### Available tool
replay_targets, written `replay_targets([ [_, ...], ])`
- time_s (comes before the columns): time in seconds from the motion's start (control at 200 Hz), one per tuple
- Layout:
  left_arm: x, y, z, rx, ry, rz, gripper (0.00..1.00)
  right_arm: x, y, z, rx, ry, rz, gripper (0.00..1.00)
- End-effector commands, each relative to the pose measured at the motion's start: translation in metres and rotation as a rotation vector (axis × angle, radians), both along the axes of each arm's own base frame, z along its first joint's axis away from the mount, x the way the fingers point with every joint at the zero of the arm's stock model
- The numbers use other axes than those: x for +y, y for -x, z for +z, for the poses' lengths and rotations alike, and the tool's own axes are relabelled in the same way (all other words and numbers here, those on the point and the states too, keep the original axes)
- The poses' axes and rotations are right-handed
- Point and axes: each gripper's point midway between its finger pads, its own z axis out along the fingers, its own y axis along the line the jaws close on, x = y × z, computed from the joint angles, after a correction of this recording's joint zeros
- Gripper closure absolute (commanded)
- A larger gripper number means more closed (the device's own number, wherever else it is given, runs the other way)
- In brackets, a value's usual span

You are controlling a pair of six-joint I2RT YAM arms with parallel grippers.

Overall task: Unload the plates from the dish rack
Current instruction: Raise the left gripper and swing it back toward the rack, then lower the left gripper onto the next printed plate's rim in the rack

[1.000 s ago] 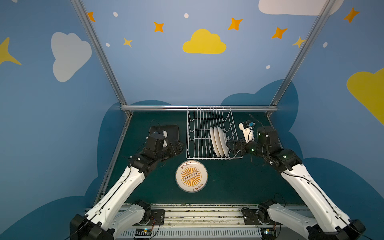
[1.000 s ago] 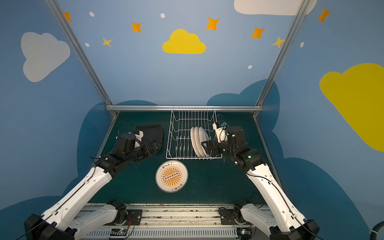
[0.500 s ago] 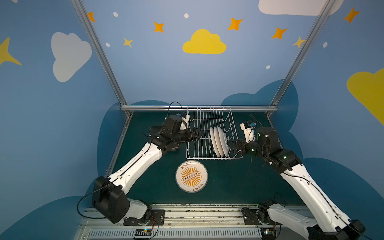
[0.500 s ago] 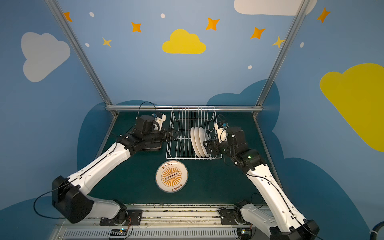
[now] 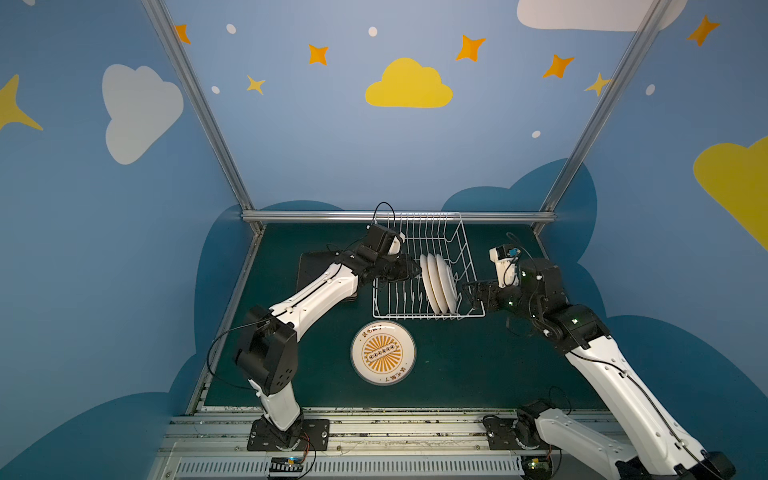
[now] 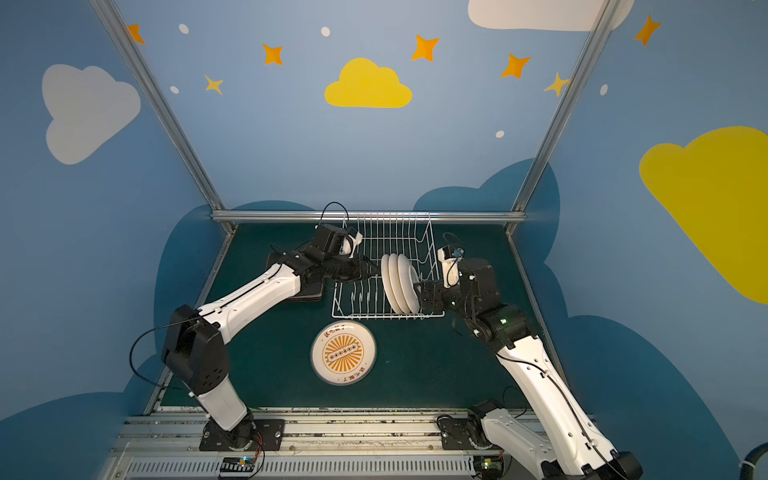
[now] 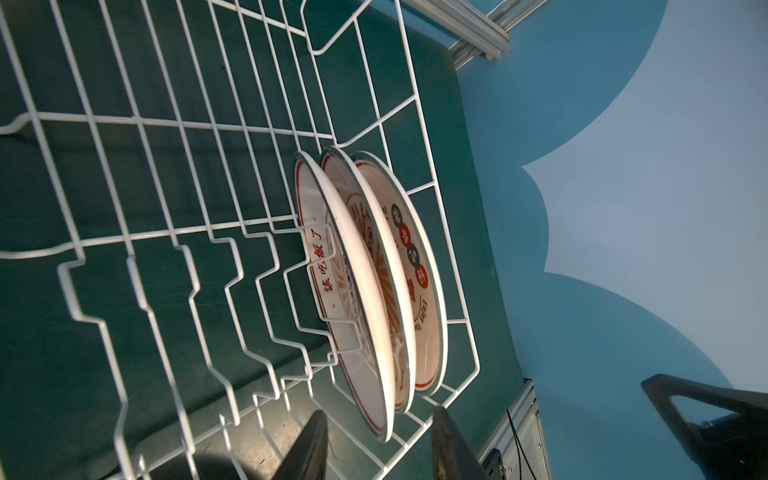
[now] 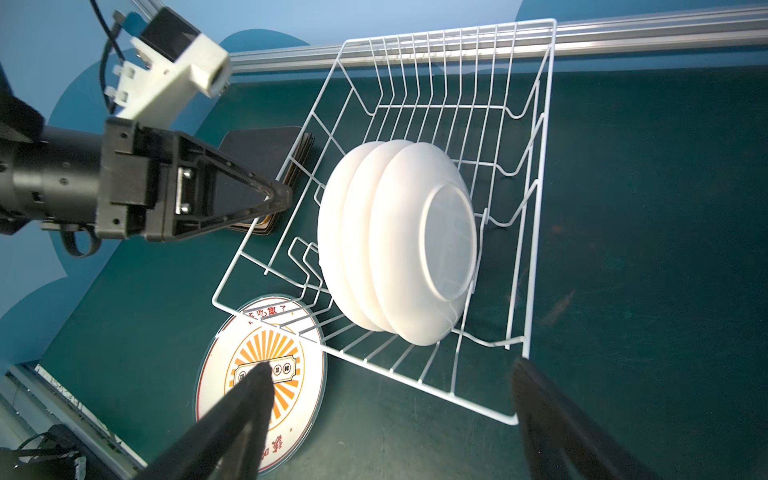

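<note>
Left arm has swung off the black square plates (image 5: 309,266) and into the dish rack (image 5: 415,318); right arm has shifted slightly away from the plates.

Both top views: left gripper (image 5: 409,269) is over the rack's left half, tip just beside the three round white plates (image 5: 436,282), which stand on edge in the tines, packed close. A sunburst plate (image 6: 343,352) lies flat on the mat in front of the rack. Right gripper (image 6: 419,297) sits at the rack's right wall; can't tell if it touches.

Left wrist: fingers (image 7: 307,444) are part-way closed with a gap left, and the nearest plate rim (image 7: 374,395) is still ahead of them. Nothing clamped yet.

Right wrist: right fingers (image 8: 232,415) are spread wide and empty, so the rack isn't pinned.

Risks, as I judge them:
- The plates nearly nest, so the jaws could pinch two rims or drag a neighbour over.
- The rim is glossy and sloped. A shallow bite may slip on the lift and drop the plate onto the wires.
- A lift off the slot line would snag a tine. The light wire rack then rides up or slides, since nothing holds it down.
- The grippers are near each other, so a wide pull-out risks an arm clash.
</note>
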Motion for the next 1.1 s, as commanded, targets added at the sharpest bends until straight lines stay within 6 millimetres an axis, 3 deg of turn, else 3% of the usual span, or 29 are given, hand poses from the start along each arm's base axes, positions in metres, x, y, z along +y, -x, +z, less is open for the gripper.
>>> replay_targets([
  [0.0,-0.011,0.004,0.002,0.042,0.022,-0.031,0.6,-0.006,0.002,-0.003,0.004,0.003,-0.019,0.11],
  [0.21,-0.021,0.0,-0.017,0.082,0.028,-0.033,0.68,-0.007,0.001,-0.003,0.006,-0.001,-0.021,0.11],
  [0.395,-0.022,-0.003,-0.033,0.113,0.015,-0.012,0.68,-0.007,0.001,-0.003,0.009,-0.004,-0.022,0.11],
  [0.626,-0.03,-0.008,-0.042,0.127,0.014,-0.015,0.7,-0.007,-0.001,-0.003,0.013,-0.012,-0.028,0.11],
  [1.096,-0.035,-0.007,-0.052,0.181,0.033,0.01,0.9,-0.006,-0.002,-0.005,0.023,-0.023,-0.034,0.11],
])
